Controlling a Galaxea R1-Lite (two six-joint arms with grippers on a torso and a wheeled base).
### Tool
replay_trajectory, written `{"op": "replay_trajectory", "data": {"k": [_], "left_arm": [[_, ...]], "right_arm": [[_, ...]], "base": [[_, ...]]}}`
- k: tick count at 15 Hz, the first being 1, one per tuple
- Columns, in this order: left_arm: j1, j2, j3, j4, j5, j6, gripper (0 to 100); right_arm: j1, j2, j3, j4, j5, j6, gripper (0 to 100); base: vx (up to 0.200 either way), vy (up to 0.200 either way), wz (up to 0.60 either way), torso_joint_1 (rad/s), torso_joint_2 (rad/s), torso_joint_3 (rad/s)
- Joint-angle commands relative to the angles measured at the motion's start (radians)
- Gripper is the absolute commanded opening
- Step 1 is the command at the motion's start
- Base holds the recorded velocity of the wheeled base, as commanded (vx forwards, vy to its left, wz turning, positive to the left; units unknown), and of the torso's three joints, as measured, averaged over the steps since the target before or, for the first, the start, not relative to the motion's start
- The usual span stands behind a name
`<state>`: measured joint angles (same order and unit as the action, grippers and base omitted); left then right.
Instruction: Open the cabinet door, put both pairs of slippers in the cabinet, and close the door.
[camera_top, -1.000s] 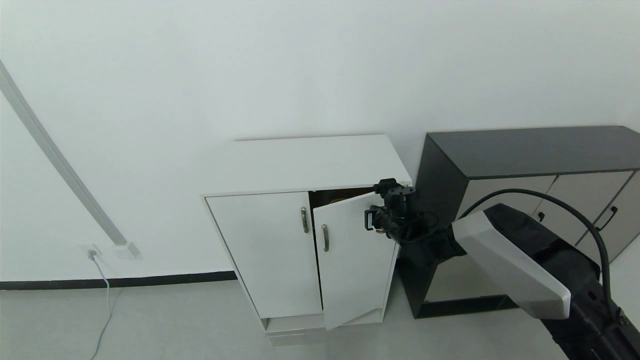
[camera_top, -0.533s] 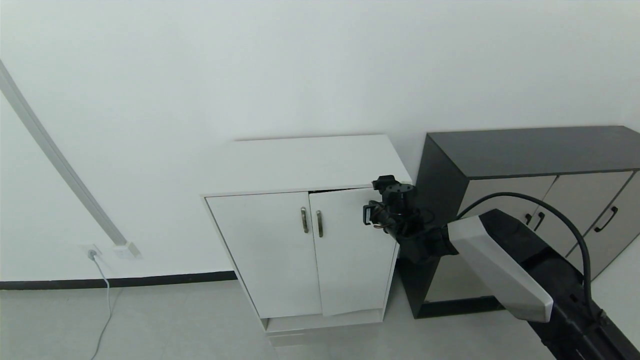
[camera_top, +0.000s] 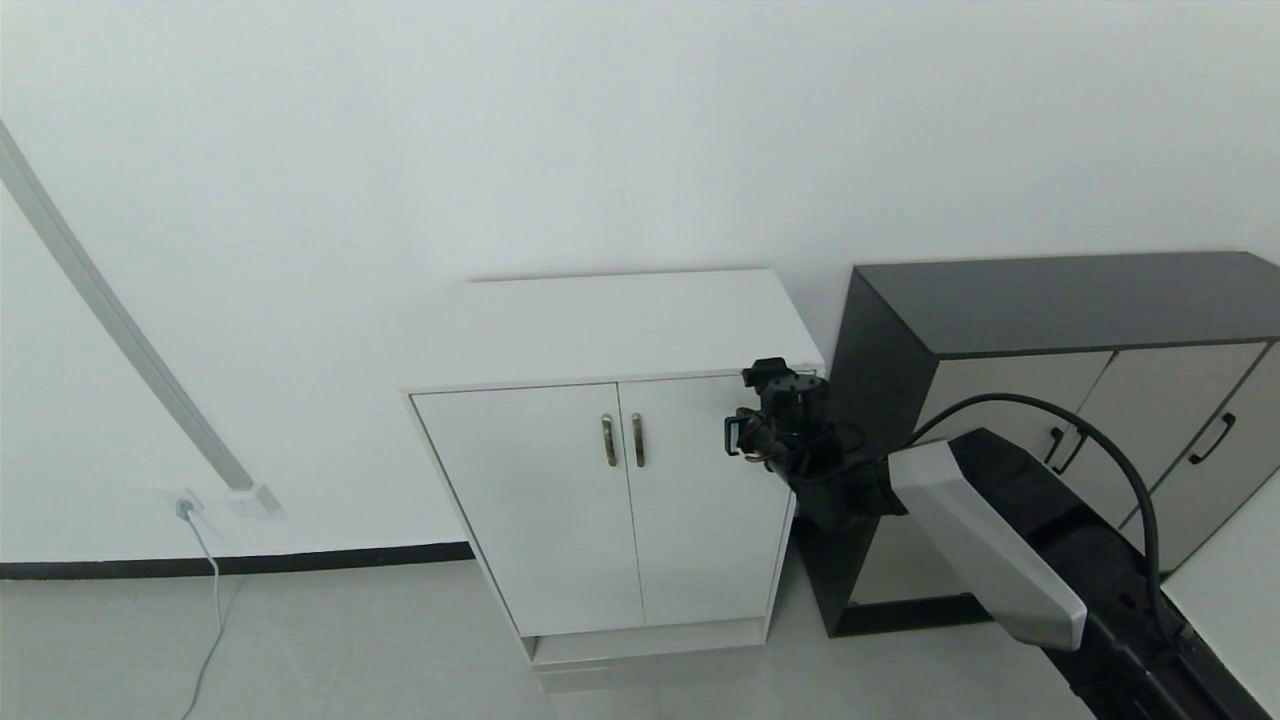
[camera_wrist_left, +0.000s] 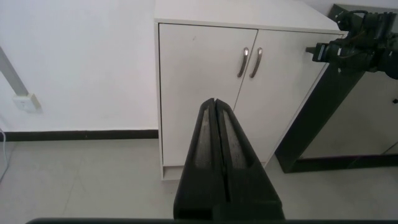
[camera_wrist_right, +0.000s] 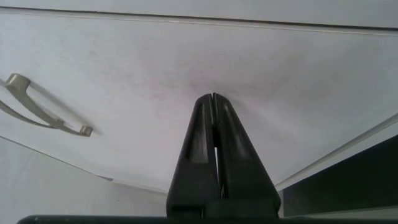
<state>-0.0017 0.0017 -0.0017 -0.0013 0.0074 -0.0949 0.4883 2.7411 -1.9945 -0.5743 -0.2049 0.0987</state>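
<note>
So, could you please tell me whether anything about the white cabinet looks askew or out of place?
Nothing stands out. On the white cabinet, the left door and right door sit shut and flush, the handles upright side by side. The right pincer, shut, seems to touch the right door near its outer edge.

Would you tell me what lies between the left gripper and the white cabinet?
Nothing; the left wrist view shows only bare floor between the left gripper and the cabinet.
</note>
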Motion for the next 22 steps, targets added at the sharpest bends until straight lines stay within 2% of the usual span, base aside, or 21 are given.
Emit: {"op": "replay_trajectory", "data": {"k": [1, 16, 18, 19, 20, 22], "left_arm": [[0.0, 0.0, 0.0, 0.0, 0.0, 0.0, 0], [0.0, 0.0, 0.0, 0.0, 0.0, 0.0, 0], [0.0, 0.0, 0.0, 0.0, 0.0, 0.0, 0], [0.0, 0.0, 0.0, 0.0, 0.0, 0.0, 0], [0.0, 0.0, 0.0, 0.0, 0.0, 0.0, 0], [0.0, 0.0, 0.0, 0.0, 0.0, 0.0, 0]], "right_arm": [[0.0, 0.019, -0.006, 0.001, 0.001, -0.001, 0], [0.0, -0.029, 0.002, 0.001, -0.008, 0.003, 0], [0.004, -0.078, 0.089, -0.041, -0.007, 0.001, 0], [0.012, -0.127, 0.194, -0.116, -0.008, -0.004, 0], [0.015, -0.146, 0.237, -0.147, -0.008, -0.005, 0], [0.032, -0.251, 0.445, -0.269, -0.007, -0.007, 0]], "base": [[0.0, 0.0, 0.0, 0.0, 0.0, 0.0], [0.0, 0.0, 0.0, 0.0, 0.0, 0.0], [0.0, 0.0, 0.0, 0.0, 0.0, 0.0], [0.0, 0.0, 0.0, 0.0, 0.0, 0.0], [0.0, 0.0, 0.0, 0.0, 0.0, 0.0], [0.0, 0.0, 0.0, 0.0, 0.0, 0.0]]}}
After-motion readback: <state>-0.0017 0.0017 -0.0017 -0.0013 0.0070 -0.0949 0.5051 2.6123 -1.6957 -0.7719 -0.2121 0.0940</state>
